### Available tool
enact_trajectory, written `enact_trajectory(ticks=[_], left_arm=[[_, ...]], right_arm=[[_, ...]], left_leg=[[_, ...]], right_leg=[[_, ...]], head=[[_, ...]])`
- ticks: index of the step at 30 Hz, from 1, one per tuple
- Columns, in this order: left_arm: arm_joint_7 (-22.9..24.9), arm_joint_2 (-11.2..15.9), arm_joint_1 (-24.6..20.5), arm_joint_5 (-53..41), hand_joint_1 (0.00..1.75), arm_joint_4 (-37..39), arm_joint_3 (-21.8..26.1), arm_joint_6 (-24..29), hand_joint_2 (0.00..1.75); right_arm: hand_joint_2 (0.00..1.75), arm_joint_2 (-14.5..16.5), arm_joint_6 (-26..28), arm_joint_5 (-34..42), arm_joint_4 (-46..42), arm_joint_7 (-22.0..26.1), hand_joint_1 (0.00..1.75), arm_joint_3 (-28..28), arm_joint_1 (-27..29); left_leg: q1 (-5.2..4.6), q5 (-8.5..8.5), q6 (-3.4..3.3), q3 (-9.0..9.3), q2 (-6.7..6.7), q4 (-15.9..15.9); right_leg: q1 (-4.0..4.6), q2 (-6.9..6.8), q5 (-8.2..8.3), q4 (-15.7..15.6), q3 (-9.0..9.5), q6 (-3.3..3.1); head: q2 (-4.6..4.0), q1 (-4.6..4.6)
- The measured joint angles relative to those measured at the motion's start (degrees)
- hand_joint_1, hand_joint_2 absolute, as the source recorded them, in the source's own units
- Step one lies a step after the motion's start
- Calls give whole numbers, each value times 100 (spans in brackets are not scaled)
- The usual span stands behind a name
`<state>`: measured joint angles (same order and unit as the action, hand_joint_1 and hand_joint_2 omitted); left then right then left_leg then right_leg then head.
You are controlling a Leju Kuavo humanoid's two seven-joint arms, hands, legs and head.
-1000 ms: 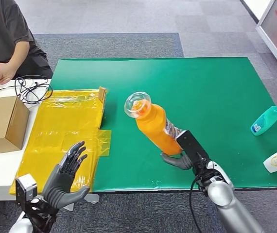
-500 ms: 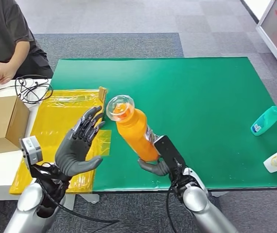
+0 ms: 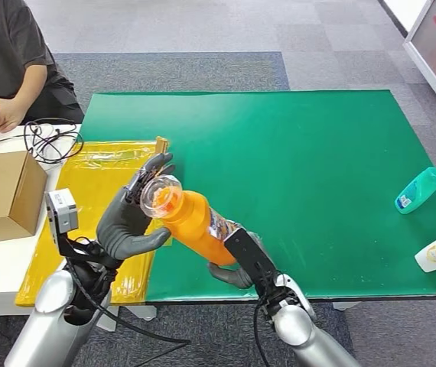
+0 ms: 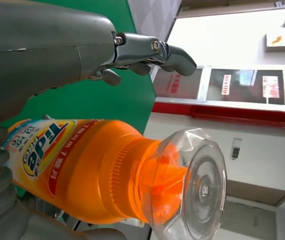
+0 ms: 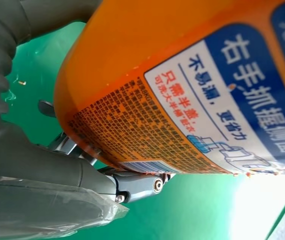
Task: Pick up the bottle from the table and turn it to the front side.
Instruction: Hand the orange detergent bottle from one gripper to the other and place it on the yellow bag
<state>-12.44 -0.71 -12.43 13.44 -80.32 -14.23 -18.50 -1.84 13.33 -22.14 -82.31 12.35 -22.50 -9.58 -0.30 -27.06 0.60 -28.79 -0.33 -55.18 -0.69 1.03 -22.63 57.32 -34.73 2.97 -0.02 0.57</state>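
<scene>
Handover in mid-air, seen from the room. The right hand (image 3: pixel 240 269) grips the base end of the orange bottle (image 3: pixel 195 222), holding it lifted off the green mat (image 3: pixel 331 153) and tilted, cap end toward the left of the frame. The bottle sits at lower centre of the head view, above the mat's near edge. The left hand (image 3: pixel 128 222) cups the clear cap (image 3: pixel 161 195): palm behind it, fingers apart, thumb reaching under the neck. Whether these fingers actually press on the cap cannot be told; the left wrist view shows the fingers (image 4: pixel 148 50) extended clear above the bottle's shoulder.

To do this step well, in my judgement, the left hand should close on the neck or shoulder, not the smooth faceted cap, before the right hand loosens. The turn should then be made about the bottle's long axis, one hand supporting while the other regrips. The body looks glossy and rounded, so a slack hold risks it slipping down onto the mat.

The bottle: bright orange plastic, with a transparent, many-sided cap over an orange spout. One face carries a brand label (image 4: pixel 43 147) in blue, yellow and red. The opposite face, seen in the right wrist view, bears a blue panel (image 5: pixel 243 95) with white characters and fine print.
</scene>
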Motion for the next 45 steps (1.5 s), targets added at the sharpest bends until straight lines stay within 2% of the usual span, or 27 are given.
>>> enact_trajectory(ticks=[17,21,31,35,40,45], left_arm=[[310,8,-177,24,3,352,-448,-233,175],[310,17,-214,-23,171,385,-491,-248,175],[286,30,-259,-186,175,392,-537,-156,175],[232,51,-259,-299,175,391,-535,-85,175],[252,104,-253,-450,175,355,-537,-7,175],[413,297,-253,-708,175,165,-498,50,175]], right_arm=[[175,11,151,-303,23,-1,175,-263,-225],[175,11,158,-310,35,-3,175,-281,-243],[175,11,164,-316,72,-15,175,-292,-242],[175,11,156,-318,91,-16,0,-315,-239],[175,11,236,-305,100,-31,0,-325,-215],[175,9,304,-271,91,-27,0,-213,-74]], left_leg=[[0,0,0,0,0,0],[0,0,0,-1,0,0],[0,0,0,-1,0,0],[0,0,0,-1,0,0],[0,1,1,0,0,0],[0,1,2,0,0,0]], right_leg=[[0,0,1,0,0,-1],[0,0,1,0,1,-1],[-1,0,1,0,1,-1],[-1,-1,1,0,1,-1],[-1,0,1,0,1,-1],[0,0,1,0,0,-1]], head=[[0,-1],[0,-1],[0,0],[0,0],[0,1],[0,-1]])
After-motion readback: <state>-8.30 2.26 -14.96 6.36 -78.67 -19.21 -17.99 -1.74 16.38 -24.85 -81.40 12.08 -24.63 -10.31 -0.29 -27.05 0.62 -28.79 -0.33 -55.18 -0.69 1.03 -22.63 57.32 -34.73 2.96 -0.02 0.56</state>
